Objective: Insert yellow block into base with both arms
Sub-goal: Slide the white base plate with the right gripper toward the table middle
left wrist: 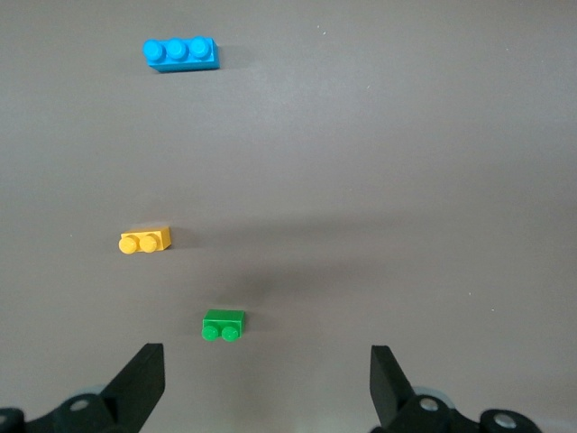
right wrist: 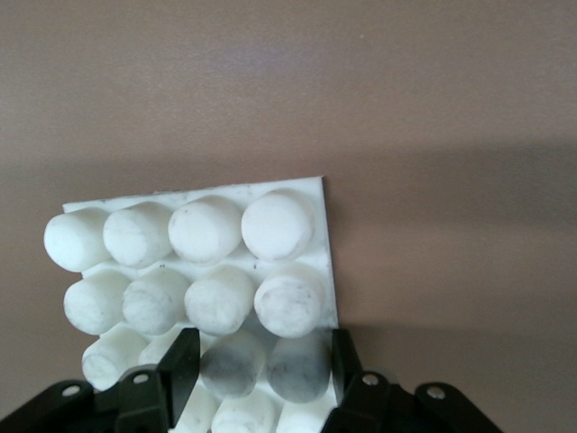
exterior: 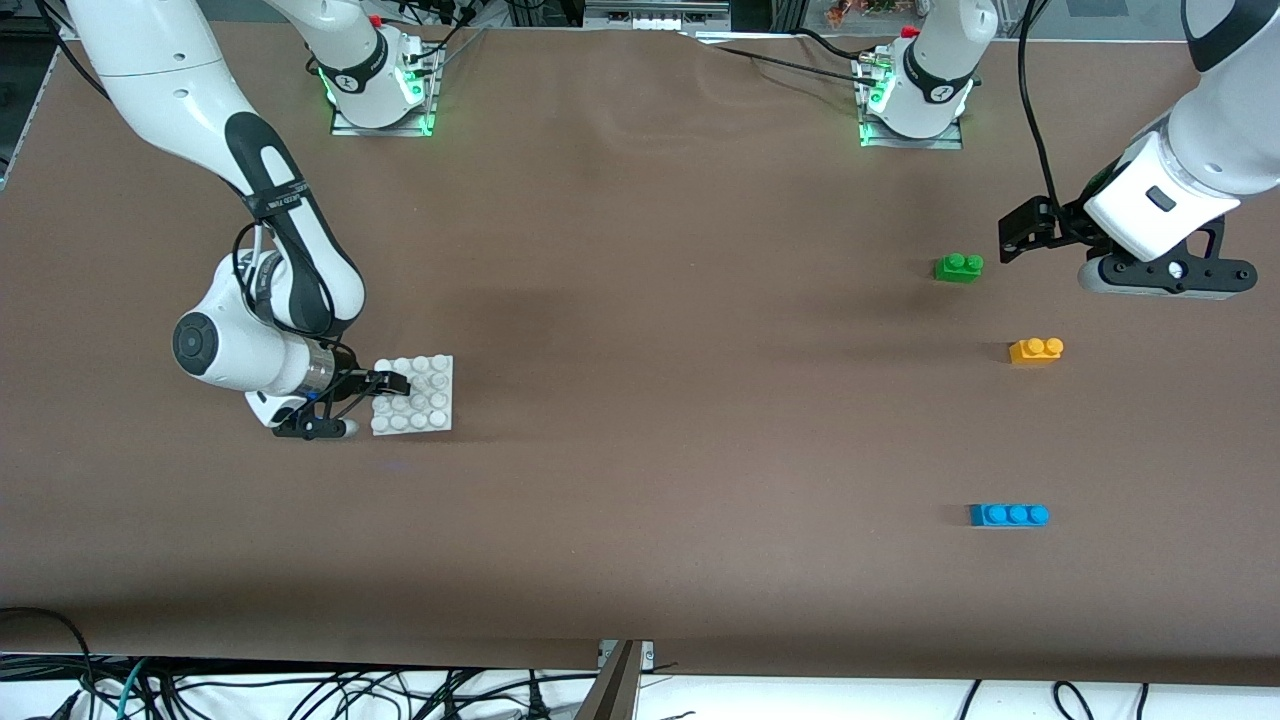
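- Right gripper (exterior: pixel 385 392) is sitting low at the edge of the base (exterior: pixel 425 385), toward the right arm's end of the table; jaws are closed in on the plate's edge, fingers (right wrist: pixel 180 361) straddling two studs of the outer row, so it is gripping the base.
- Base is looking like a stiff, light plastic plate; an edge pinch like this could let it pivot, so pressing down is likely better than lifting.
- Left gripper (exterior: pixel 1030 235) is hovering over bare table beside the green brick (exterior: pixel 958 266), jaws spread fully wide, holding nothing.
- Yellow block (exterior: pixel 1036 350) is lying on the table ahead of the open jaws, not between them; in the left wrist view the yellow block (left wrist: pixel 145 241) is sitting off to one side of the jaw line, with the green brick (left wrist: pixel 223 325) closer to the fingers (left wrist: pixel 140 383).
- Blue brick (exterior: pixel 1008 515) is lying well apart, nearest the front camera.
- Yellow block is looking small, rigid, light and smooth-sided, probably a bit slippery; best hold is likely across its two long flat sides, below the studs, keeping the underside free for mating.
- Insertion is probably needing square alignment over the base studs and a firm push.
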Motion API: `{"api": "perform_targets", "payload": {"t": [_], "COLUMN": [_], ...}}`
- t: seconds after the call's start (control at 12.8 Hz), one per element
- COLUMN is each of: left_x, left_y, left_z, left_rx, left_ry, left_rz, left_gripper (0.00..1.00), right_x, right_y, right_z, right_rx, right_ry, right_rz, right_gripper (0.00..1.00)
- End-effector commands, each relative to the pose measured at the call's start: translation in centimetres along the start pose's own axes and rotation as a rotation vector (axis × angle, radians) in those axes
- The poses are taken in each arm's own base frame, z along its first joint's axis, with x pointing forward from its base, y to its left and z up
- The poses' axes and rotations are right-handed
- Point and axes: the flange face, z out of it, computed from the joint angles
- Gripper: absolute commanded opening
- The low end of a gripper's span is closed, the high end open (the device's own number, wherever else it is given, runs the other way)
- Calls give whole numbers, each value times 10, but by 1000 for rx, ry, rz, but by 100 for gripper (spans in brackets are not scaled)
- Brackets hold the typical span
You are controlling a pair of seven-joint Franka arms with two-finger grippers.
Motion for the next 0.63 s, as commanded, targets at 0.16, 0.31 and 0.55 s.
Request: {"api": "perform_targets", "payload": {"t": [0.16,0.31,0.55], "left_x": [-2,-2,-2], "left_y": [-1,-1,2], "left_z": [-9,-9,-9], "left_rx": [11,11,11], "left_ry": [15,15,15], "left_rz": [13,11,11], "left_gripper": [100,100,100], "right_x": [3,3,1], "right_y": [-35,-40,-56], "right_z": [21,21,24], "right_rx": [14,13,10], "right_ry": [-11,-10,-14], "right_rz": [42,34,23], "right_gripper": [64,64,65]}}
